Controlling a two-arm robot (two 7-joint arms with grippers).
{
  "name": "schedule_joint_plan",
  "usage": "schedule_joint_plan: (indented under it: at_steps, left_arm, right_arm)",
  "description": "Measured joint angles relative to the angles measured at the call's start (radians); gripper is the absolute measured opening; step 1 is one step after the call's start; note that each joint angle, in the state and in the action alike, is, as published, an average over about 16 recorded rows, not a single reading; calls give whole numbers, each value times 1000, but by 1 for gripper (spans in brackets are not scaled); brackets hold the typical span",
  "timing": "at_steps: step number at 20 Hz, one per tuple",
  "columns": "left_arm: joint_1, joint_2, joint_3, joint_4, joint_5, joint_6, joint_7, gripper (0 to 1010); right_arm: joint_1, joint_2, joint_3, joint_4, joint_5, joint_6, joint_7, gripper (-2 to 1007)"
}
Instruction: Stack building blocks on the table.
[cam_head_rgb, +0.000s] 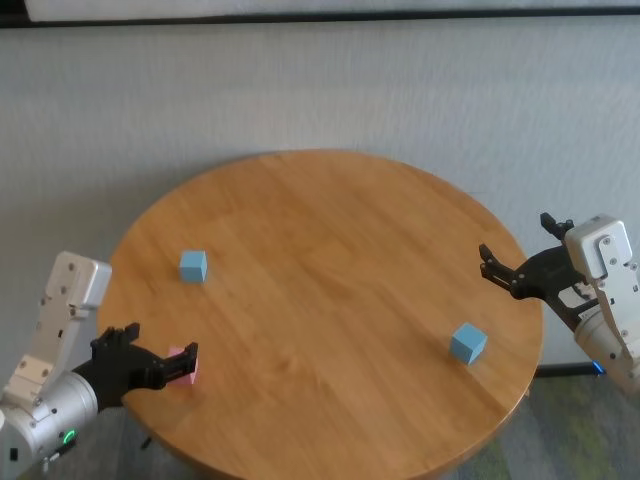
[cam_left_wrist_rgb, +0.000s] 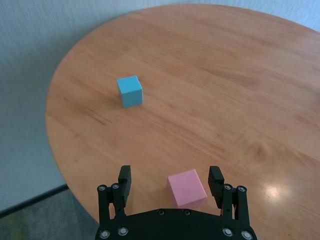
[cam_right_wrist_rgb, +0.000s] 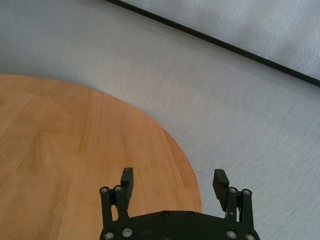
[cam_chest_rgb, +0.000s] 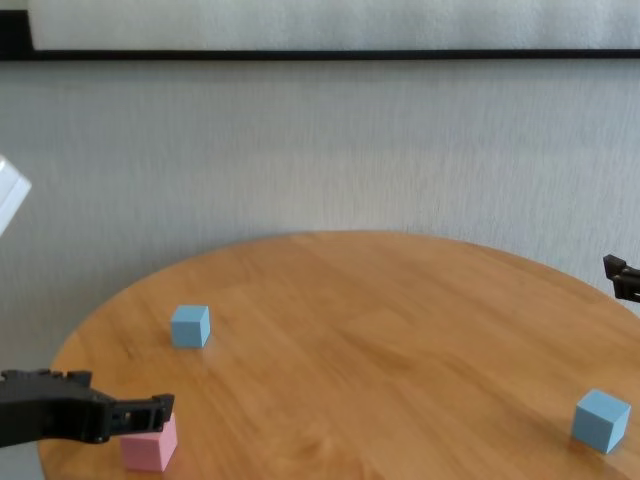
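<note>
I've got the left hand (cam_left_wrist_rgb: 171, 181) spread wide above the pink block (cam_left_wrist_rgb: 186, 187) on the bench (cam_head_rgb: 330, 290) — right hand (cam_right_wrist_rgb: 173, 181) wide too, parked at the bench's edge.

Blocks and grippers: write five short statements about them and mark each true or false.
1. The pink block lies below the open fingers of the left gripper. True.
2. The two blue blocks are stacked. False: one blue block sits on the robot's left side of the table, the other on its right, far apart.
3. The right gripper holds a blue block. False: it is open and empty, at the table's right edge.
4. All three blocks rest directly on the table. True.
5. The pink block sits at the table's far edge. False: it is near the robot's side, on its left.
</note>
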Motion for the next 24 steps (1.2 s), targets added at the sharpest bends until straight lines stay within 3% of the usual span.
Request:
schedule_joint_plan:
  at_steps: [9,24]
  left_arm:
    - [3,-16,-14,2,-5,46,-17,1000]
    - [-10,-44,-16,34,22,79,-46,1000]
  right_arm:
    - [0,0,0,0,0,0,0,1005]
    - [0,0,0,0,0,0,0,1005]
